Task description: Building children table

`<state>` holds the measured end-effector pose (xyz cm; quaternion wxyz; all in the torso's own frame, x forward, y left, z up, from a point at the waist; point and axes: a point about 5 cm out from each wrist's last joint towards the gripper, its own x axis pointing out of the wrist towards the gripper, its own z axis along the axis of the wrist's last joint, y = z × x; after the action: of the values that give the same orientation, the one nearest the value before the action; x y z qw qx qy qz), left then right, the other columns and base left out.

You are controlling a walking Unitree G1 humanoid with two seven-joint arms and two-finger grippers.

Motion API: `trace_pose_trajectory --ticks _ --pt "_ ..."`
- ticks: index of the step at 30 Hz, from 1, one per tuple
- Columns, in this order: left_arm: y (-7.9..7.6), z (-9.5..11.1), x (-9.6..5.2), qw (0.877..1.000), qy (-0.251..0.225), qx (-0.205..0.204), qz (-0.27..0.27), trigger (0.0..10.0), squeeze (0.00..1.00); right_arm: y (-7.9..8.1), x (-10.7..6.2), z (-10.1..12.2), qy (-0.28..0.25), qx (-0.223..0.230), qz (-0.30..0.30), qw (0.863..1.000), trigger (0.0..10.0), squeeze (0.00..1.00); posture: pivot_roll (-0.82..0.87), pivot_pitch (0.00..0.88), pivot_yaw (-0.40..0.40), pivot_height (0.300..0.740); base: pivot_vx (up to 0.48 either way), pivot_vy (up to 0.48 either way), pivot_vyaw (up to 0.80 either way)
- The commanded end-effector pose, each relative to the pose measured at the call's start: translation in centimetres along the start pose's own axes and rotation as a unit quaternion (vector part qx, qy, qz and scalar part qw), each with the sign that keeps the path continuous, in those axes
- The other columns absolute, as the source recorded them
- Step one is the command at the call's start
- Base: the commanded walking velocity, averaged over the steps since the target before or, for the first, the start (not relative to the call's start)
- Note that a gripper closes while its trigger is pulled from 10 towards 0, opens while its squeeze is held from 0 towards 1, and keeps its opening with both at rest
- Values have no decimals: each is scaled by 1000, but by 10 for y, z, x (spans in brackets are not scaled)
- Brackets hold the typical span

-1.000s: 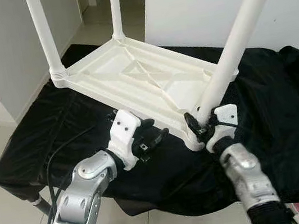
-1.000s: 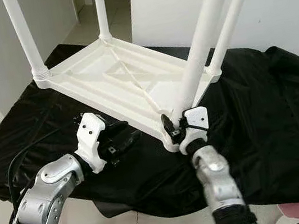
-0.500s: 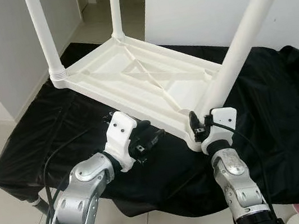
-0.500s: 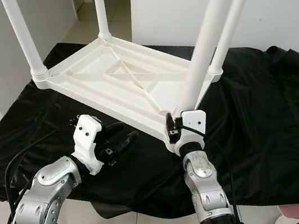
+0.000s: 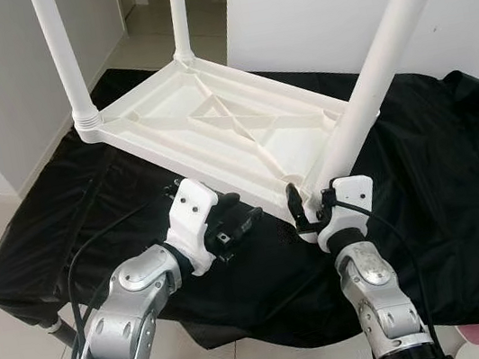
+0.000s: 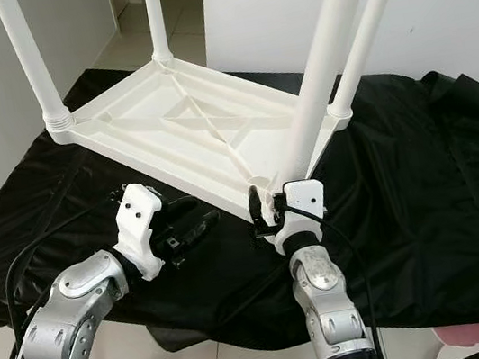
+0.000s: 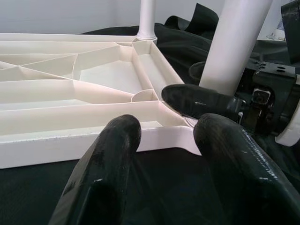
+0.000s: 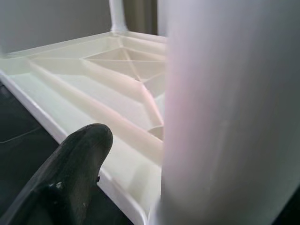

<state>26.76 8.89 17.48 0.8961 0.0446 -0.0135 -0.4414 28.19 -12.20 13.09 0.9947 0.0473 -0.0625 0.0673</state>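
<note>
A large black cloth-draped work surface is spread beneath everything, apparently so the white plastic is kept off the bare top and small parts are caught. On it the white ribbed plastic children's table top is laid upside down, underside ribs facing up, so that the corner sockets are presented for the legs; three white round plastic legs are seen standing in the far and side corners, among them the far-left leg. The fourth, the near white round leg, is leaned steeply toward the right rather than upright, its foot met at the near corner socket, which suggests it is not yet seated. The right gripper is open around the base of that leg, the fingers kept low so the foot can be steered into the socket. The left gripper is held beside the long near edge of the top, its black fingers parted narrowly and closed on nothing, seemingly ready for bracing the top. Against the frame a second back, the right arm is now drawn nearer the robot's middle, and the leg's base is seen shifted slightly left along with it; the left gripper is found much where it was.
</note>
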Motion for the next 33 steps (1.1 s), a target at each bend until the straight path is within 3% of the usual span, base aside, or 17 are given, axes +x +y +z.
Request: trace_pose_trajectory --ticks 1,4,13,17,22,33 --pt "-1 2 2 1000 -1 5 13 10000 0 -2 0 3 -3 1 18 1000 10000 0 53 31 -94 740 0 0 0" --pt "-2 2 2 1000 1 6 7 10000 0 -4 -3 4 -5 -12 54 998 10000 0 55 22 -97 740 0 0 0" --pt "0 1 -1 1000 3 9 8 10000 0 -15 -1 6 -5 -22 71 997 10000 0 58 12 -99 740 0 0 0" --pt "-1 2 1 1000 1 7 6 10000 0 -19 6 7 3 -34 162 986 10000 0 61 9 -95 740 0 0 0" --pt "-2 2 1 1000 2 7 4 10000 0 -25 10 9 14 -50 224 973 10000 0 64 9 -95 740 0 0 0" --pt "-2 2 0 1000 3 7 7 10000 0 -37 26 11 24 -92 266 959 10000 0 78 10 -102 740 0 0 0"
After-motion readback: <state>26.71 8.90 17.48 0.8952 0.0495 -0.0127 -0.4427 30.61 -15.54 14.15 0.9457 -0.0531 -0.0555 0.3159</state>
